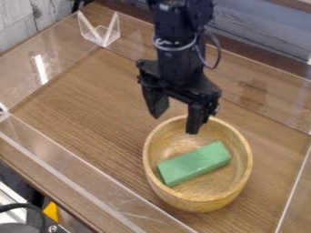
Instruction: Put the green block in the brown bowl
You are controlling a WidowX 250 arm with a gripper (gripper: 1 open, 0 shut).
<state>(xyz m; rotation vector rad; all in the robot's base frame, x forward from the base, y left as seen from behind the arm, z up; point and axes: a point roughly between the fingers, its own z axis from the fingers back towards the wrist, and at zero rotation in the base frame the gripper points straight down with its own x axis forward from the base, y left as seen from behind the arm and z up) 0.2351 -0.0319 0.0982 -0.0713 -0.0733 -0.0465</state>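
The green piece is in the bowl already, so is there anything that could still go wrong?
Not much, probably. The open gripper hangs just above the far rim of the brown bowl, so a low sideways move might clip and shift it. The green block lies flat on the bowl's bottom; a jolt could slide it, though likely not out.
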